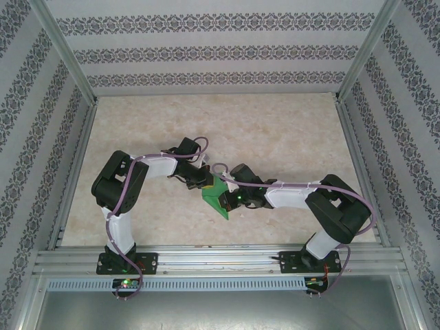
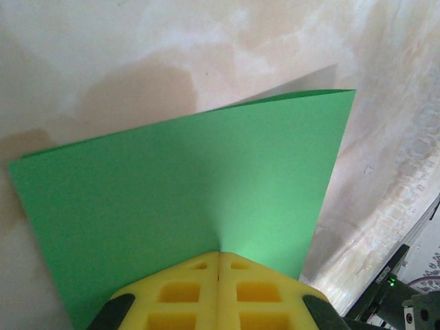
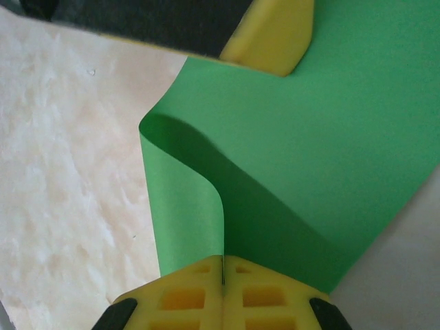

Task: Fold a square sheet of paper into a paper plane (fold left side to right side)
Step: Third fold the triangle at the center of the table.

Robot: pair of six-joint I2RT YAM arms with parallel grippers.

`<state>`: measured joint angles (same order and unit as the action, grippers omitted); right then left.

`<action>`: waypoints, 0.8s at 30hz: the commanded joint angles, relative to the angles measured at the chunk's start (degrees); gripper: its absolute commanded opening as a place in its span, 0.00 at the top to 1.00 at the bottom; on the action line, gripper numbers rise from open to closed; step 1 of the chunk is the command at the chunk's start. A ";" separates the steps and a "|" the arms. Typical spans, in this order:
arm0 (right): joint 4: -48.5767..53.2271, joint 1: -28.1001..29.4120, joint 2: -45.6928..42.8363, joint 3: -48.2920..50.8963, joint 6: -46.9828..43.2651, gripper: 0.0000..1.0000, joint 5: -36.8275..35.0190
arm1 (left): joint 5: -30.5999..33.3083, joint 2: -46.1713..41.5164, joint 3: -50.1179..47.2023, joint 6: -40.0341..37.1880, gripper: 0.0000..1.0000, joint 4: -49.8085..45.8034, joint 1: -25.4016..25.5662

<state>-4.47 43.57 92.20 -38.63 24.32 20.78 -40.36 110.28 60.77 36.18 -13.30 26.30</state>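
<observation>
Left claw (image 2: pixel 218 260) and right claw (image 3: pixel 223 262) are both pinched shut on the square sheet of paper (image 1: pixel 214 197), mid-worktop (image 1: pixel 275 130). Looks featherlight, floppy, creases easily, so I'd hold the edges gently, near corners.

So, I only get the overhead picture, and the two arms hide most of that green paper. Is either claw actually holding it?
Observer: Yes. In the left wrist view the left gripper is shut on an edge of the green sheet, with its yellow fingers pressed together.
Visitor: And the other claw?
Observer: The right gripper is shut on the sheet too. Its own camera shows the paper pinched between its tips.
Visitor: Is the paper lying flat, then?
Observer: No. In the right wrist view the sheet bends over beside the grip in a soft rolled curve, with no sharp crease there.
</observation>
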 commanded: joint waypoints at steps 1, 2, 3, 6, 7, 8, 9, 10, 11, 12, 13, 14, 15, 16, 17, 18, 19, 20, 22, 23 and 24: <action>1.30 -0.84 0.17 -1.18 0.28 1.00 -1.53 | 5.38 2.49 -1.36 -0.68 0.95 -3.93 0.77; 1.25 -0.92 0.13 -1.23 0.22 1.00 -1.53 | 5.38 2.50 -1.33 -0.68 0.95 -3.88 0.81; 1.29 -1.03 0.17 -1.27 0.10 1.00 -1.38 | 5.38 2.49 -1.34 -0.63 0.95 -3.88 0.79; 1.48 -1.21 0.43 -1.45 -0.06 1.00 -0.92 | 5.33 2.55 -1.31 -0.62 0.95 -3.90 0.77; 1.54 -1.21 0.50 -1.49 -0.16 1.00 -0.70 | 5.38 2.49 -1.31 -0.67 0.95 -3.93 0.77; 1.52 -1.21 0.60 -1.52 -0.14 1.00 -0.56 | 5.38 2.48 -1.26 -0.61 0.95 -3.86 0.77; 1.47 -1.20 0.67 -1.54 -0.19 1.00 -0.48 | 5.38 2.49 -1.27 -0.68 0.95 -3.93 0.77; 1.53 -1.16 0.74 -1.45 -0.17 1.00 -0.48 | 5.38 2.48 -1.27 -0.70 0.95 -3.93 0.78; 1.55 -1.21 0.86 -1.45 -0.20 1.00 -0.40 | 5.38 2.48 -1.18 -0.68 0.95 -3.93 0.80; 1.55 -1.21 0.96 -1.45 -0.28 1.00 -0.30 | 5.38 2.51 -1.25 -0.70 0.95 -3.93 0.77; 1.61 -1.16 1.05 -1.45 -0.28 1.00 -0.21 | 5.38 2.51 -1.25 -0.69 0.95 -3.93 0.81; 1.73 -1.21 1.09 -1.45 -0.25 1.00 -0.21 | 5.38 2.53 -1.23 -0.68 0.95 -3.92 0.79; 1.75 -1.21 1.22 -1.37 -0.30 1.00 -0.34 | 5.38 2.57 -1.27 -0.68 0.95 -3.93 0.81; 1.82 -1.21 1.31 -1.28 -0.25 1.00 -0.66 | 5.40 2.58 -1.22 -0.76 0.95 -4.01 0.78; 1.83 -1.21 1.33 -1.19 -0.29 1.00 -0.95 | 5.38 2.50 -1.19 -0.69 0.95 -3.93 0.77; 1.83 -1.21 1.31 -1.18 -0.28 1.00 -1.04 | 5.38 2.48 -1.27 -0.69 0.95 -3.93 0.81; 1.81 -1.21 1.31 -1.18 -0.25 1.00 -1.09 | 5.40 2.49 -1.25 -0.70 0.95 -3.93 0.77; 1.92 -1.21 1.44 -1.27 -0.28 1.00 -1.09 | 5.45 2.48 -1.21 -0.68 0.95 -3.93 0.79; 2.09 -1.21 1.35 -1.36 -0.39 1.00 -1.24 | 5.47 2.49 -1.19 -0.68 0.95 -4.01 0.79; 2.18 -1.20 1.32 -1.36 -0.34 1.00 -1.26 | 5.48 2.49 -1.24 -0.68 0.95 -3.99 0.80; 2.26 -1.21 1.36 -1.44 -0.45 1.00 -1.35 | 5.47 2.48 -1.23 -0.68 0.95 -3.99 0.81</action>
<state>-3.05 42.85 92.95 -38.87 24.25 20.40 -40.34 110.28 60.77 36.18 -13.30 26.30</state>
